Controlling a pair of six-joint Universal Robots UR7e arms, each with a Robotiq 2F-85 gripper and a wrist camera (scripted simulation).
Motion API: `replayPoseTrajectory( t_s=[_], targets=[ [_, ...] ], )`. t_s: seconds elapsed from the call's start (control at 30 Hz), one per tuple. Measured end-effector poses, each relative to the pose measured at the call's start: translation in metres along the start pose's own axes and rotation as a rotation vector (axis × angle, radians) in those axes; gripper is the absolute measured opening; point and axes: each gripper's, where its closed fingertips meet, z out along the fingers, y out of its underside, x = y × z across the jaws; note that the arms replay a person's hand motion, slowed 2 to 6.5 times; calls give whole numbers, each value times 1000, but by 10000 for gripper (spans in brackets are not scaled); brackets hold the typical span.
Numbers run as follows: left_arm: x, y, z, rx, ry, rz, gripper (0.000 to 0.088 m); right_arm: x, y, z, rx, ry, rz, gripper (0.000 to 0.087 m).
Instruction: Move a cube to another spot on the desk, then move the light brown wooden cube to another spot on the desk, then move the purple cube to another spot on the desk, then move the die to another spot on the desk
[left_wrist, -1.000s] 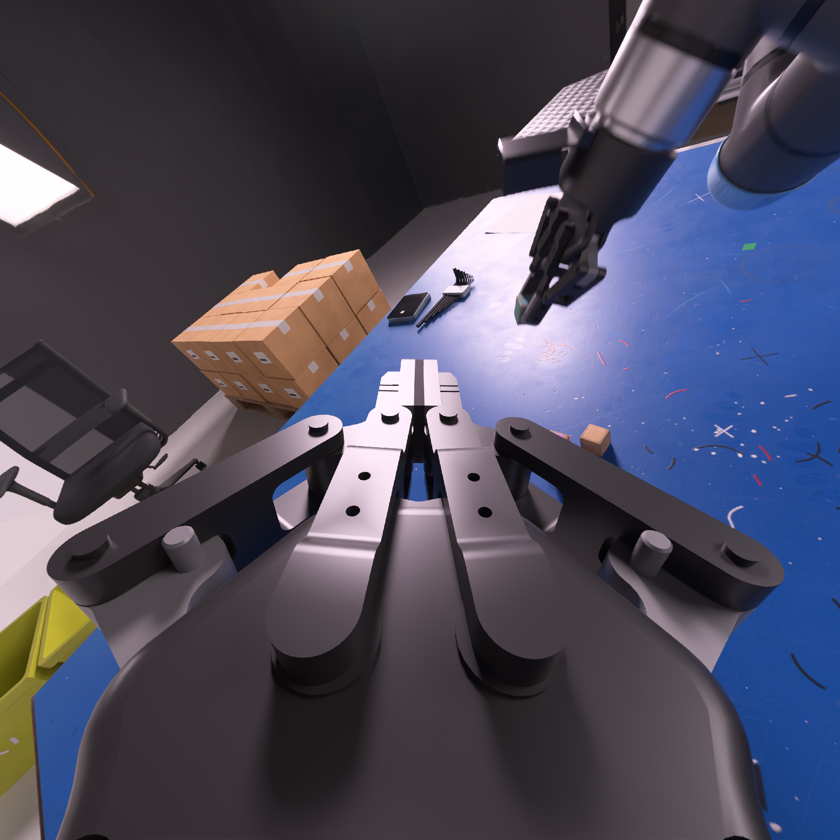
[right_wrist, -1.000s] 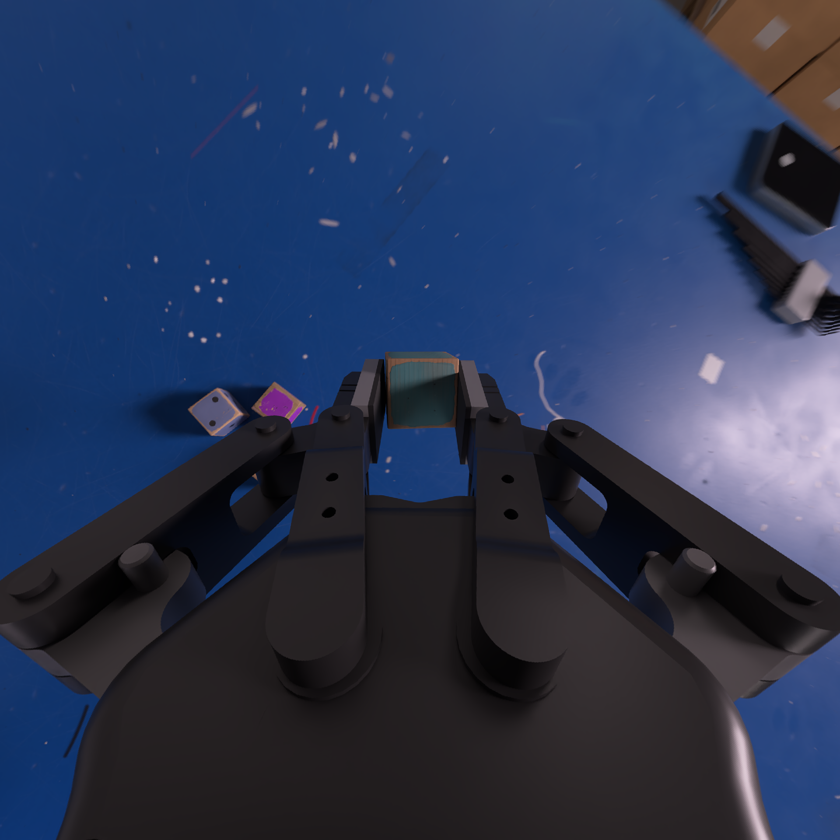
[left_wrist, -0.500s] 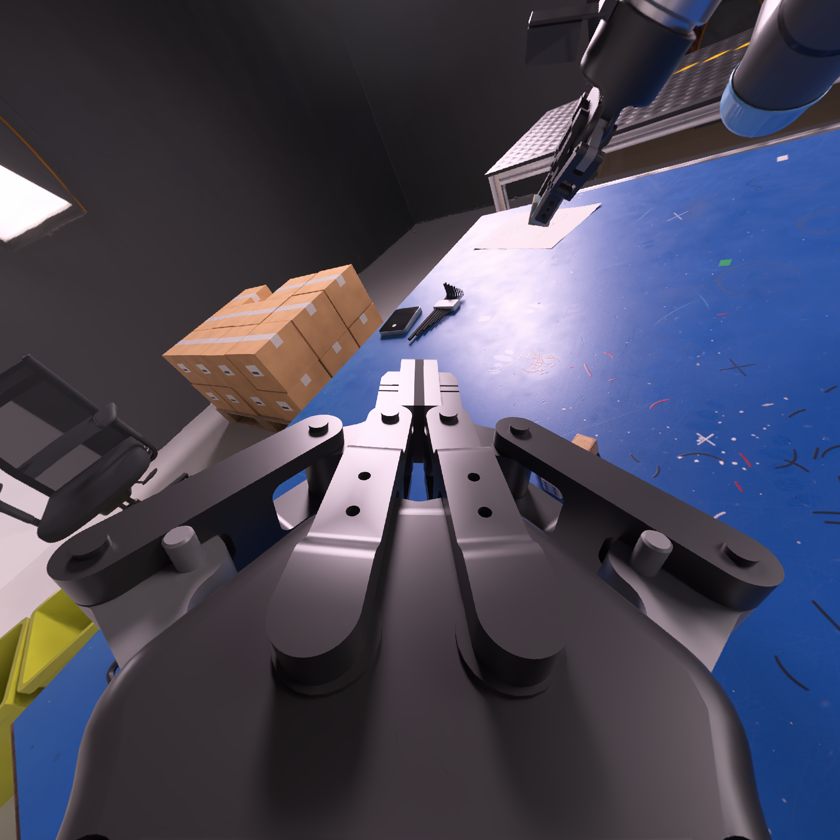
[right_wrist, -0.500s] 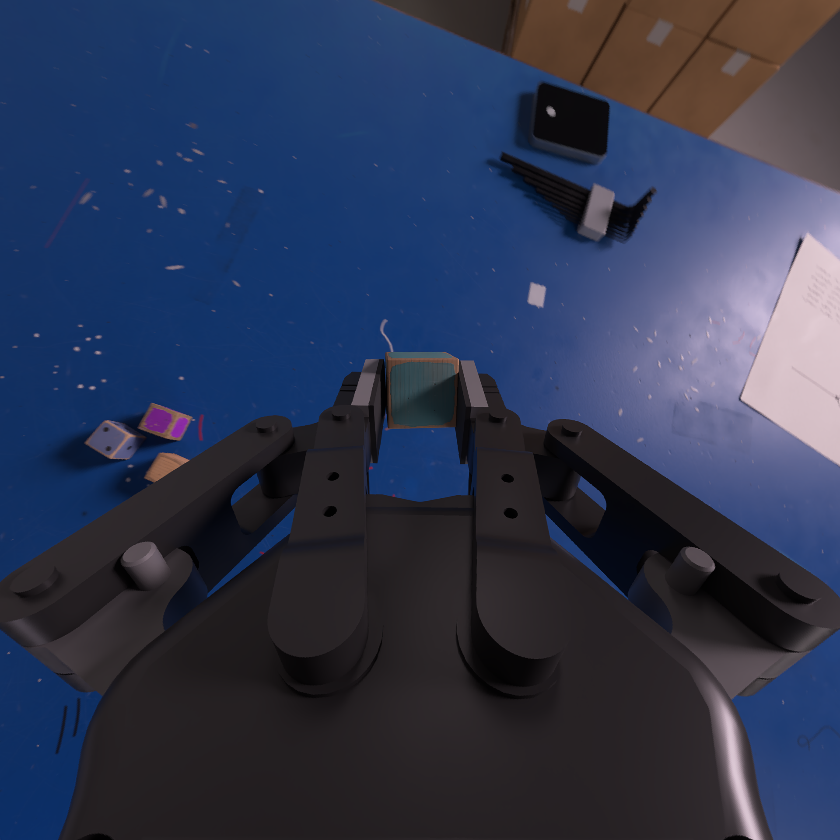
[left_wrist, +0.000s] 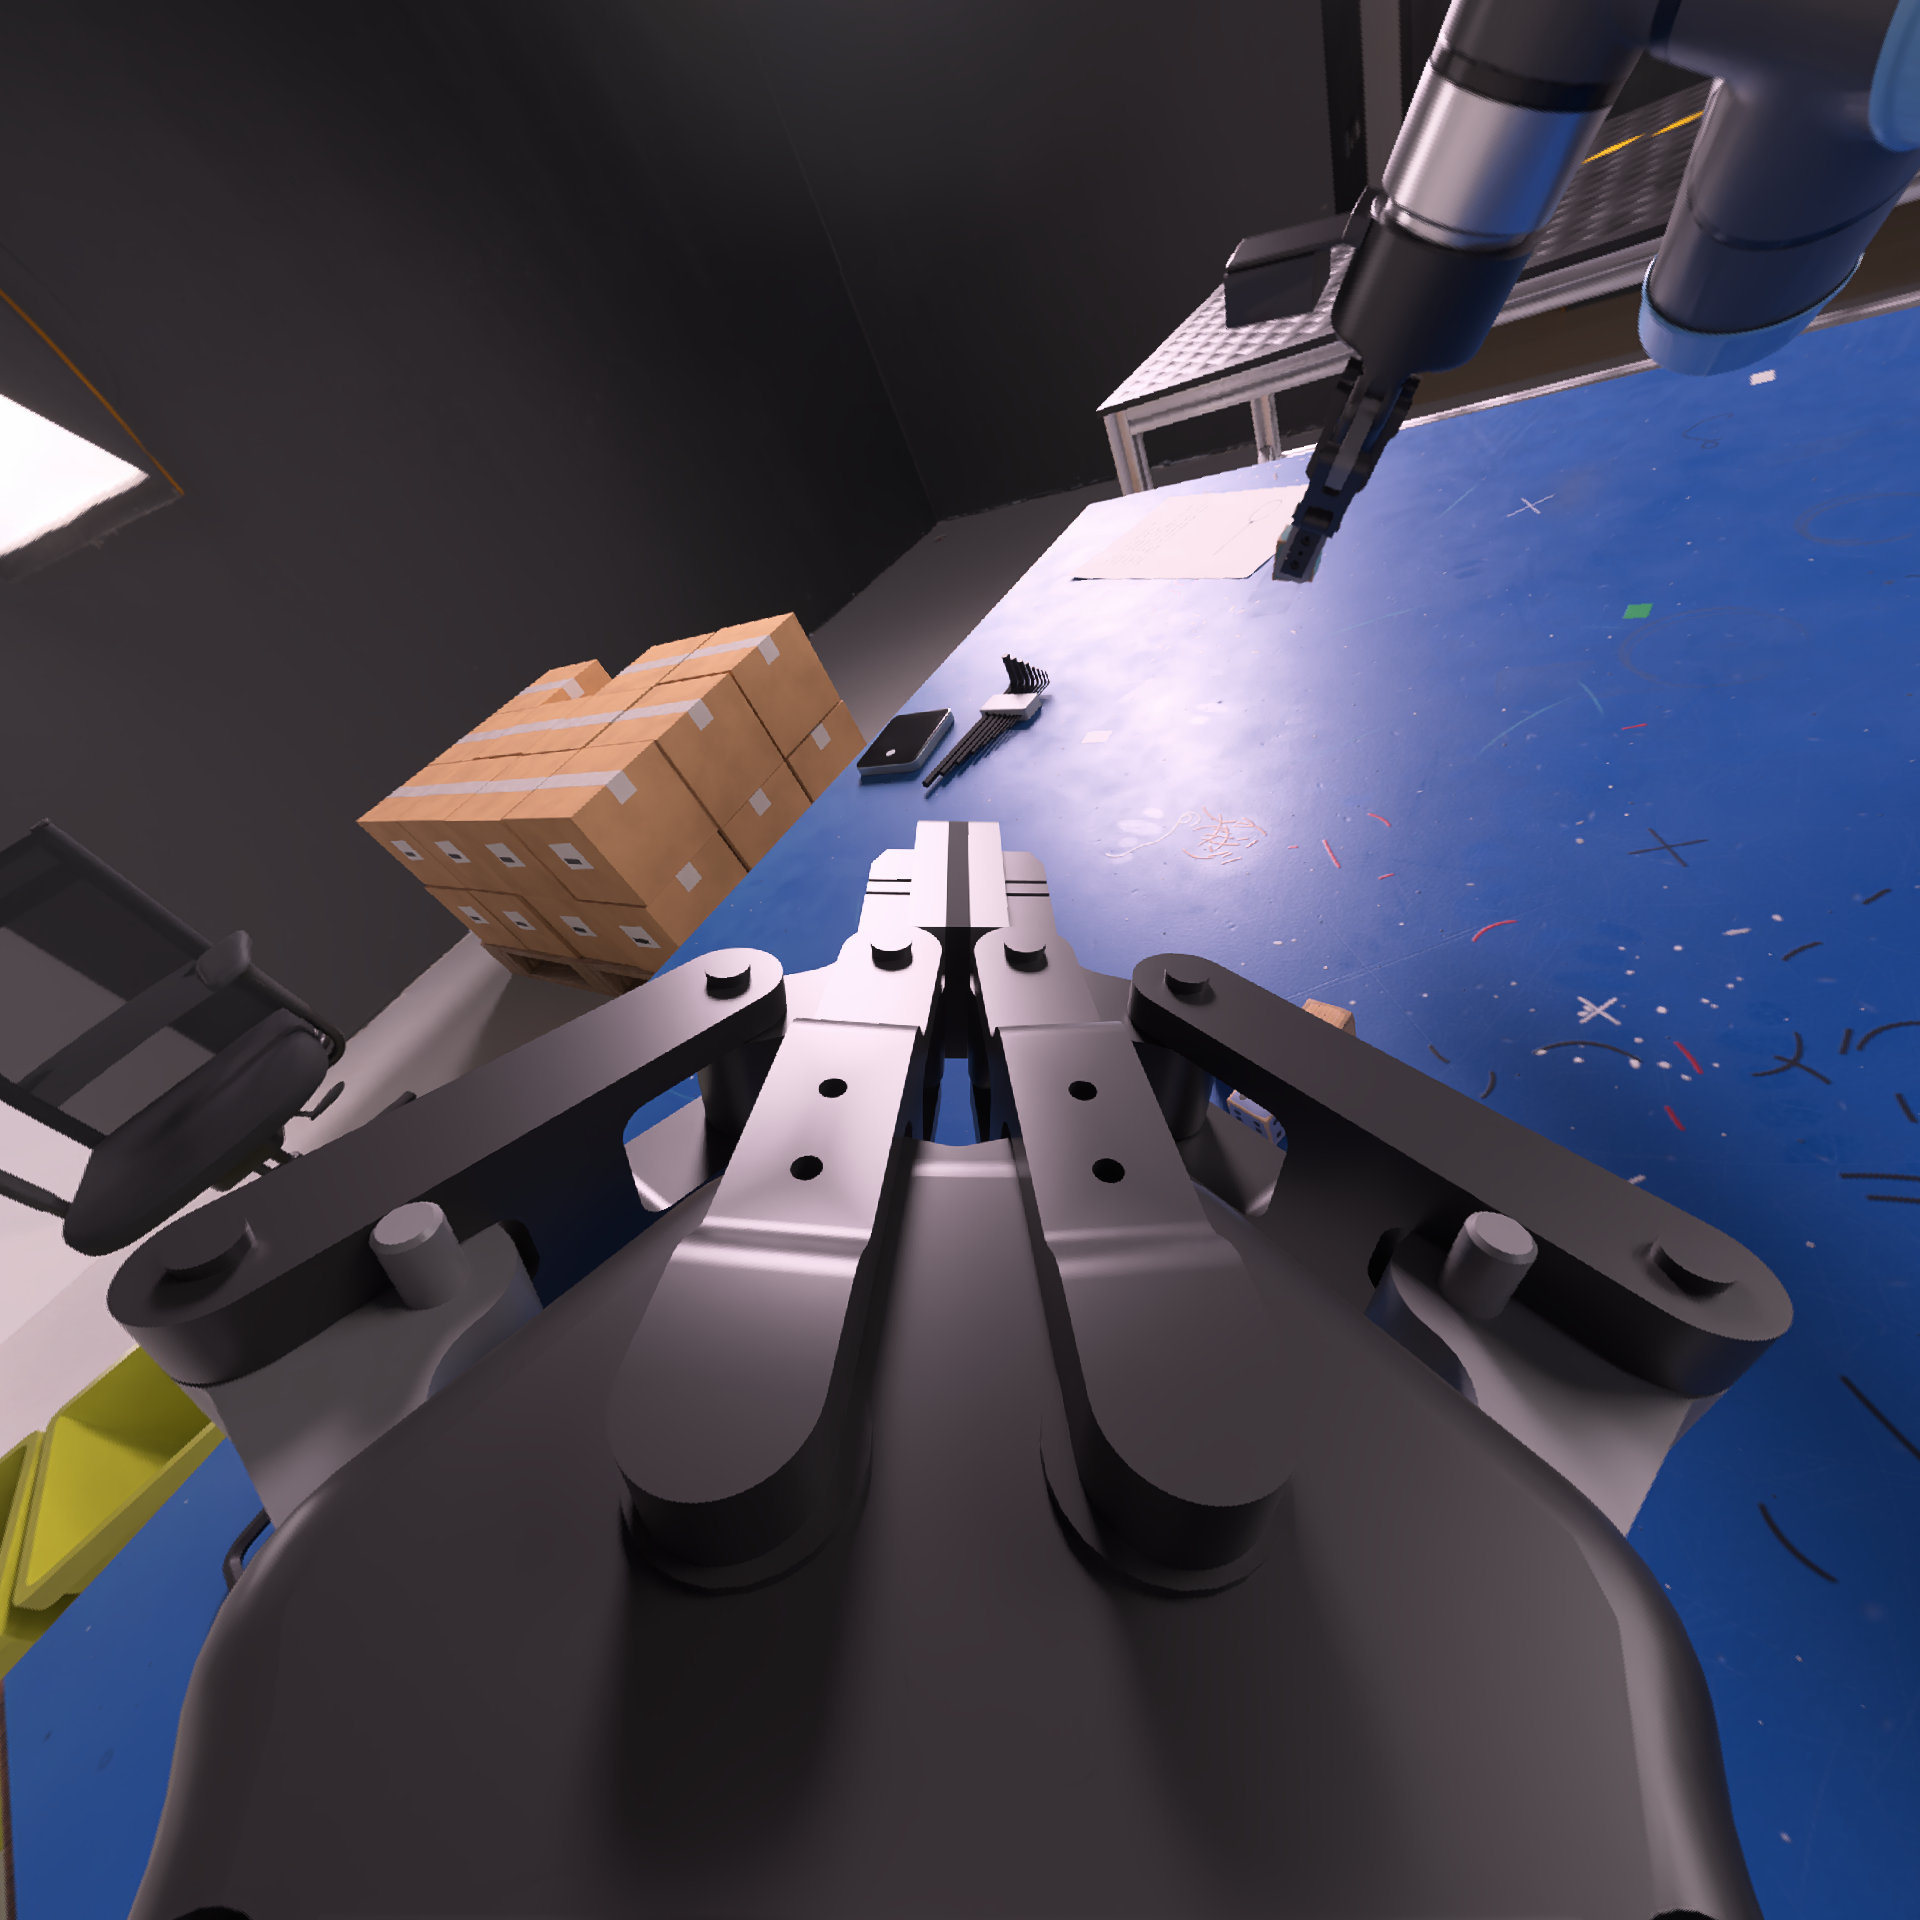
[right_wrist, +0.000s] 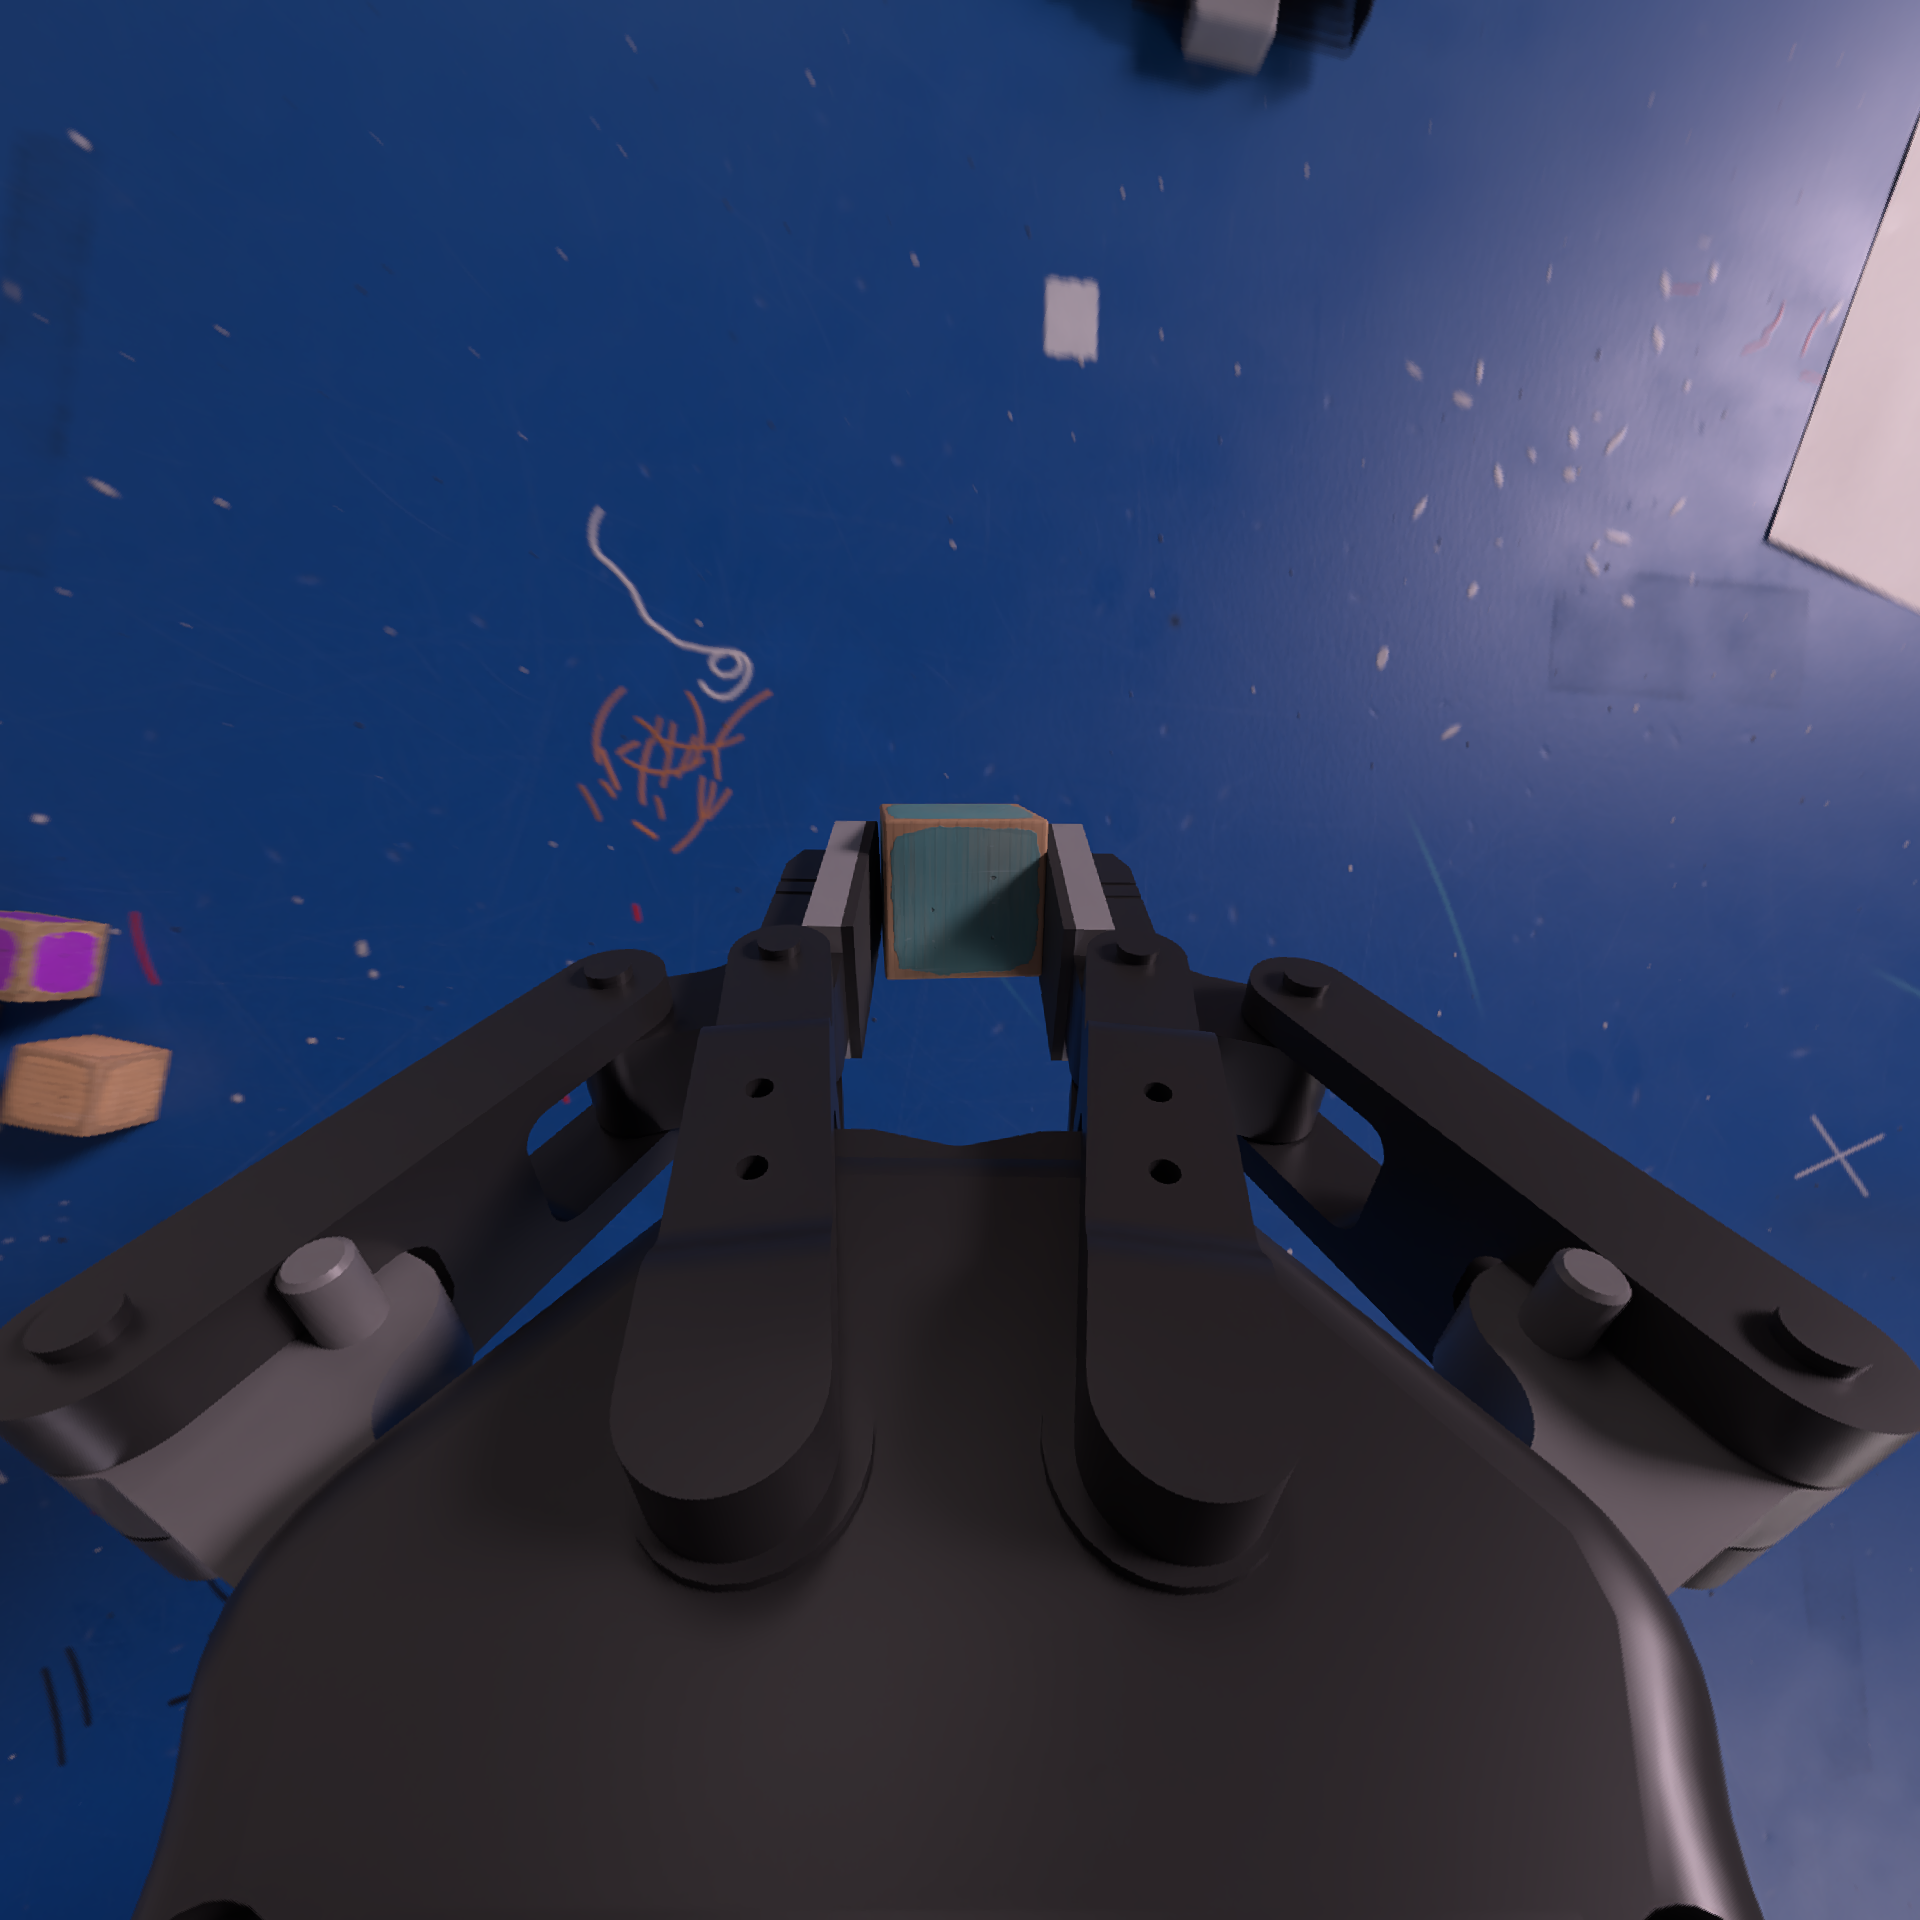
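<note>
My right gripper (right_wrist: 961, 883) is shut on a teal cube with wooden edges (right_wrist: 961, 894) and holds it above the blue desk (right_wrist: 1247, 831). In the left wrist view it (left_wrist: 1301, 556) hangs low over the desk's far part, next to a white sheet. The purple cube (right_wrist: 47, 956) and the light brown wooden cube (right_wrist: 83, 1081) lie at the left edge of the right wrist view. My left gripper (left_wrist: 956, 868) is shut and empty above the desk. A corner of the wooden cube (left_wrist: 1330, 1013) and a bit of the die (left_wrist: 1252, 1112) peek out behind its right linkage.
A white paper sheet (right_wrist: 1870, 416) lies at the right. A black box (left_wrist: 904, 743) and a set of hex keys (left_wrist: 987, 722) lie near the desk's left edge. Cardboard boxes (left_wrist: 613, 800), an office chair (left_wrist: 156, 1091) and a yellow bin (left_wrist: 94, 1475) stand beyond it.
My right gripper has come down closer to the desk with the teal cube, and the purple and wooden cubes now appear at the view's left edge. My left gripper stayed shut, almost still.
</note>
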Motion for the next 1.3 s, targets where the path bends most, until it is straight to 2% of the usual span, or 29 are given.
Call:
replayPoseTrajectory(
  t_s=[0.3, 0.57, 0.93, 1.3],
  targets=[
    [2, 2, 2, -13, 5, 4, 0, 13, 45, 49, -157, 10, 47, 271],
    [4, 3, 3, -24, 10, 16, 0, 15, 72, 79, -236, 19, 75, 271],
    [7, 5, 5, -39, 20, 25, 0, 21, 89, 97, -277, 66, 77, 271],
    [9, 7, 8, -52, 29, 35, 0, 21, 94, 103, -283, 60, 95, 271]
  ],
)
